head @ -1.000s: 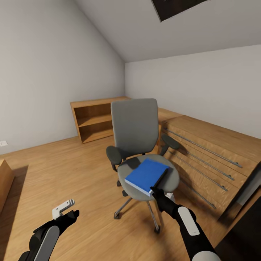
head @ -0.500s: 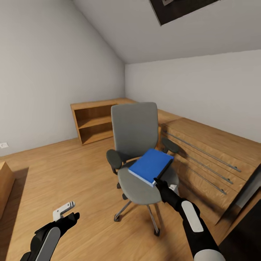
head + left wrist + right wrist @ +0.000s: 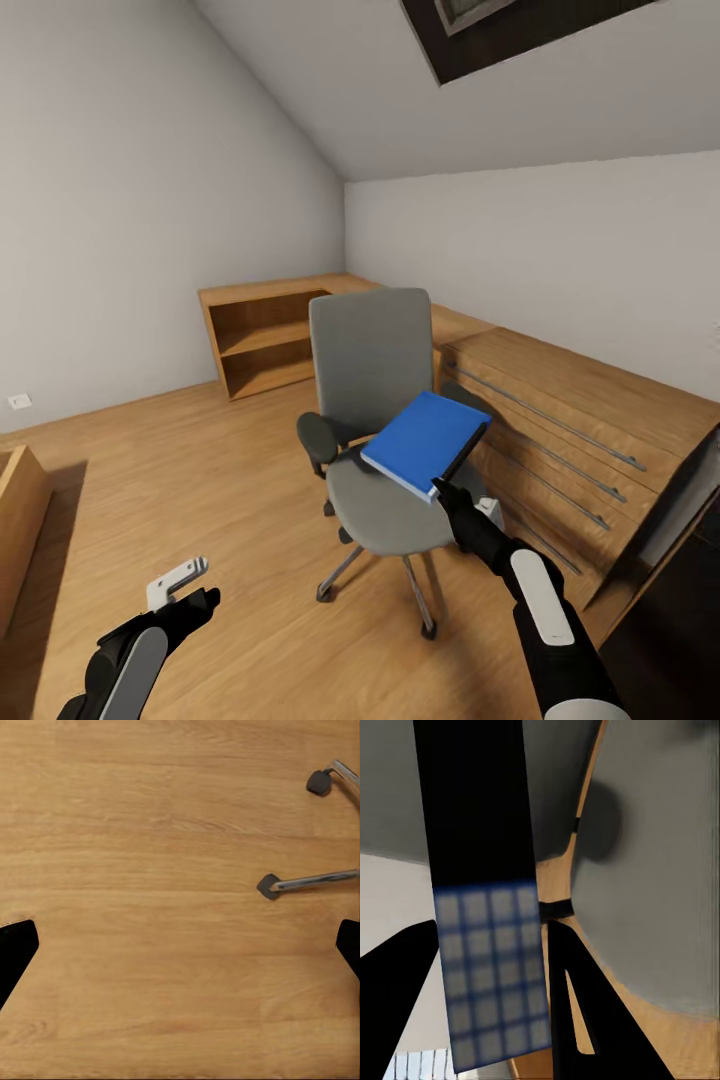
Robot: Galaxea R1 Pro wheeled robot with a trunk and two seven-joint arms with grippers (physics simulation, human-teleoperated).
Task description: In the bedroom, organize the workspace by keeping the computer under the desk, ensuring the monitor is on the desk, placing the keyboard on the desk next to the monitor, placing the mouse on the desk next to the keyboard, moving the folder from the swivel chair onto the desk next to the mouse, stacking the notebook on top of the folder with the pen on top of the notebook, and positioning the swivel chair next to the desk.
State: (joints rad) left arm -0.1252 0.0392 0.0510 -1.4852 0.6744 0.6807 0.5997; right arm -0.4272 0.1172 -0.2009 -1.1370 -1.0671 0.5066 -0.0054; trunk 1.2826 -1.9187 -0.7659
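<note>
Bedroom: folder (image 3: 427, 440) (tilted) in right end effector (image 3: 446, 492), above swivel chair (image 3: 375, 420)

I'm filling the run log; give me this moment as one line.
phase: lifting | right gripper: shut on folder, clear above swivel chair seat | left gripper: open, over floor | desk: unseen

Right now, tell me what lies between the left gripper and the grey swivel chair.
Bare wood plank floor, seen in the head view, separates the left gripper from the grey swivel chair.
</note>
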